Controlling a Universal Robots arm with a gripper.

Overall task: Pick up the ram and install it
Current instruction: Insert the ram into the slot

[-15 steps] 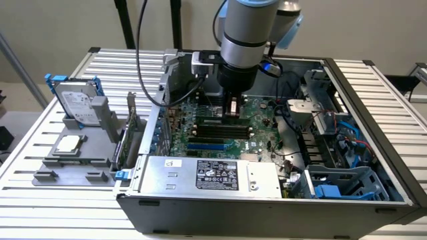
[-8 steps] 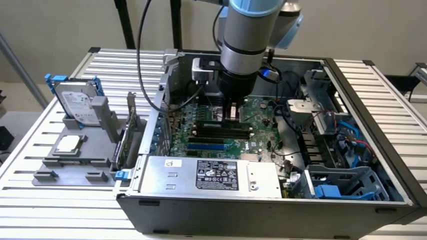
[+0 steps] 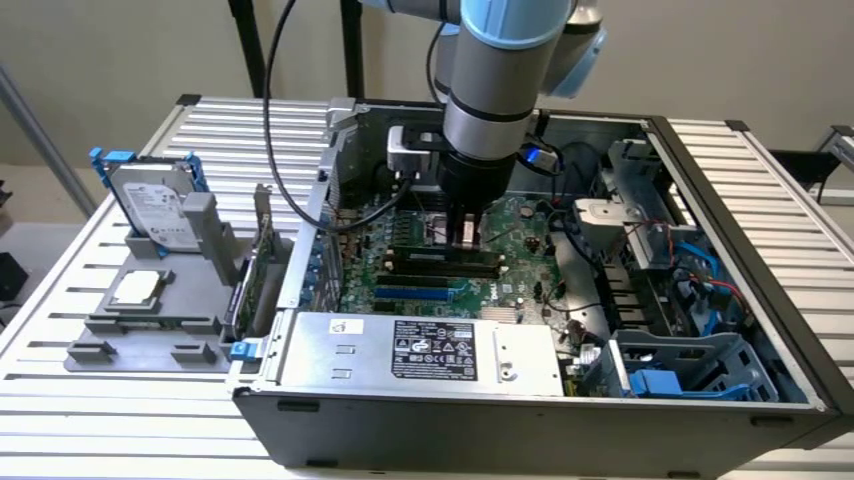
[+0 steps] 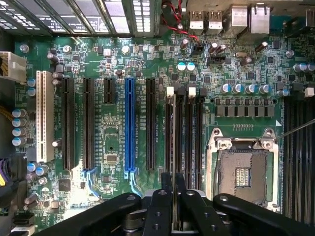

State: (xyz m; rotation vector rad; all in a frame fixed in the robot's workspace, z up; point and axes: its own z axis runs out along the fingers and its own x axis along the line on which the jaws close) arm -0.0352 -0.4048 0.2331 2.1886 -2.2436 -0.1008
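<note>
The ram [image 4: 173, 147] stands edge-on between the gripper [image 4: 173, 196] fingers, pinched thin, lower edge down at the black memory slots [image 4: 189, 132] beside the CPU socket [image 4: 243, 172]; whether it is fully seated, cannot tell; gripper nearly closed, clamped on the stick; in the exterior view the gripper [image 3: 467, 235] reaches down into the open computer case [image 3: 534, 425], over the green motherboard [image 3: 400, 280]; case also holds a silver power supply [image 3: 420, 350] at its near wall and a grey drive cage [image 3: 694, 365] at the exterior view's right; outside the case, a grey fixture [image 3: 147, 320] carries a hard drive [image 3: 150, 205] in a blue frame, a CPU chip [image 3: 138, 290], and an upright green card [image 3: 254, 270].
</note>
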